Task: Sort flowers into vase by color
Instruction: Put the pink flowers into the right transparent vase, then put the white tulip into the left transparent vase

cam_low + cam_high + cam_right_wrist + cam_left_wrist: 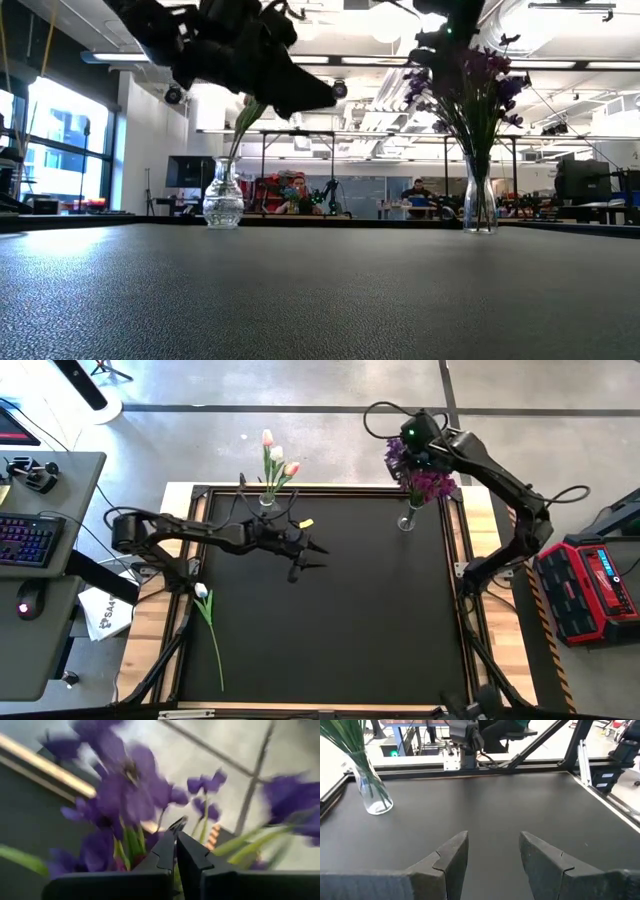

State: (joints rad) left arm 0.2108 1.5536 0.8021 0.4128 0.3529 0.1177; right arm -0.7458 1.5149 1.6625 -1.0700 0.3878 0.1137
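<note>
A clear vase (pixel 267 500) at the mat's far edge holds pink and white tulips (pixel 277 455). A second clear vase (pixel 406 520) at the far right holds bushy purple blooms (pixel 428 482); it also shows in the left wrist view. One white flower (pixel 203 593) lies flat by the mat's left edge, its stem pointing toward the near edge. My left gripper (pixel 312 556) hovers open above the mat's middle (pixel 492 837), touching nothing. My right gripper (pixel 176 831) is shut, above and among the purple blooms (pixel 125 785). My right gripper comes at the purple blooms from above, and its shut fingers (pixel 165 852) stand among the flowers and leaves at the top of the bunch. Whether a stem is pinched between them, I cannot tell; the fingers themselves hide that spot.
A small yellow piece (pixel 306 523) is on my left gripper. The black mat (pixel 350 630) has free room in its middle and near half. A desk with a keyboard (pixel 30 540) stands to the left, a red device (pixel 590 585) to the right. People sit far behind.
</note>
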